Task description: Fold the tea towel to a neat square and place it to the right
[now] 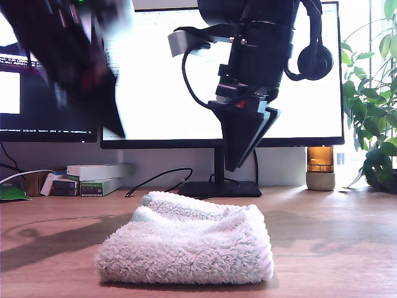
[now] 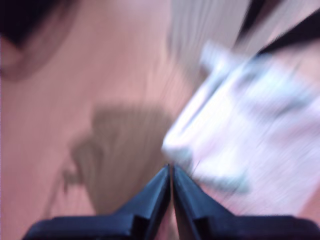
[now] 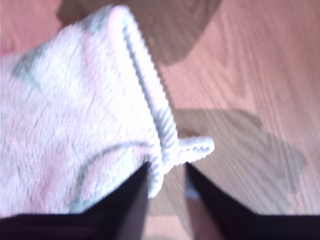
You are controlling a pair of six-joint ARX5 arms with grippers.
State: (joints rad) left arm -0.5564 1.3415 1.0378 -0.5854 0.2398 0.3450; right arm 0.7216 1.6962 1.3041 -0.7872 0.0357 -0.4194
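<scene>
The tea towel (image 1: 186,245) lay already folded into a thick pad at the exterior view's six o'clock, both claws lifted clear, first (image 2: 170,172) closed and second (image 3: 167,172) parted, no placement remaining.

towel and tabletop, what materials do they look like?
Tea towel: soft off-white terry or fleece, judging by its fluffy looped pile; a ribbed corded edge shows in the second wrist view.
Table: brown wood or wood-look laminate, matte, with visible grain lines; which one is unclear.
</scene>
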